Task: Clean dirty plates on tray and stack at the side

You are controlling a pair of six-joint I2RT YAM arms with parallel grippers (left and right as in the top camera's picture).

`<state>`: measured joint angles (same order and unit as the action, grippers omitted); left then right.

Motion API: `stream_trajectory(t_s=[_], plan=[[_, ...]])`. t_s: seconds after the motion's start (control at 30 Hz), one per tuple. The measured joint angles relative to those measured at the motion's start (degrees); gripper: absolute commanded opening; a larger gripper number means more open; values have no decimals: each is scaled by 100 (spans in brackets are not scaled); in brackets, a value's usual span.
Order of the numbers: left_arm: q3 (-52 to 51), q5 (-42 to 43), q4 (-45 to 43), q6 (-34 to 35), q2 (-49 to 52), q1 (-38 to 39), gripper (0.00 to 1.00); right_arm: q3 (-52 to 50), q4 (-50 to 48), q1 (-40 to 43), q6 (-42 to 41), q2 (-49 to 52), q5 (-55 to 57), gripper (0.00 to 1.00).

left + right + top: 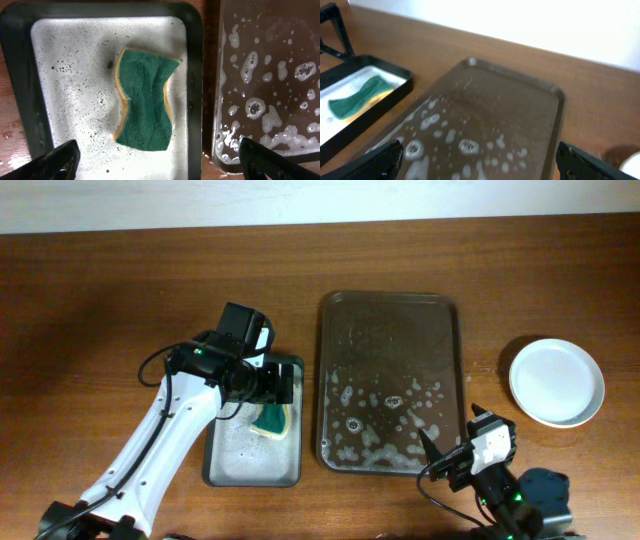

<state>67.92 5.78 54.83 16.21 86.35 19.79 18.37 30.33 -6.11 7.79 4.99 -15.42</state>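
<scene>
Left claw point(283, 385) is hanging over the small grey metal tray point(240, 460), spread wide and gripping nothing. From its wrist cam you can see both fingertips point(55, 162) down in the bottom corners. The green-and-yellow sponge point(145, 105) is lying flat on the tray floor between them. The sponge looks a bit pinched at the waist, and the floor around it is speckled with dark flecks.

Just beside that, to the right, is the big dark brown tray point(390, 330). Its floor is wet, with soapy suds point(385, 452) and bubbles, mostly toward the near end.

The plates point(557, 382) are off to the side on the bench point(100, 280), well right of the brown tray. From above they read as one clean white round, so I can't tell how many are in there.

Right claw point(450, 430) is well up by the near right corner of the brown tray, also splayed open and empty. Its wrist cam looks across the sudsy tray toward the wall.
</scene>
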Motion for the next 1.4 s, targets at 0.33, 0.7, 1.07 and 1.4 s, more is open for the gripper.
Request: stream_trajectory(t_s=[0.33,0.7,1.07,1.4], plan=[[0,0,0,0,0,0,99,-1727,-2791,0,13,-426,61,99],[0,0,-2,0,0,0,99,-1753,-2732,0,17,-426,63,99],[-398,-236,-221,-7,-1093,105,99,-1753,-2732,0,13,-431,63,99],[-3515,-774,-2903,-20,-6070,-391,99,-1755,-2730,0,13,-437,63,99]])
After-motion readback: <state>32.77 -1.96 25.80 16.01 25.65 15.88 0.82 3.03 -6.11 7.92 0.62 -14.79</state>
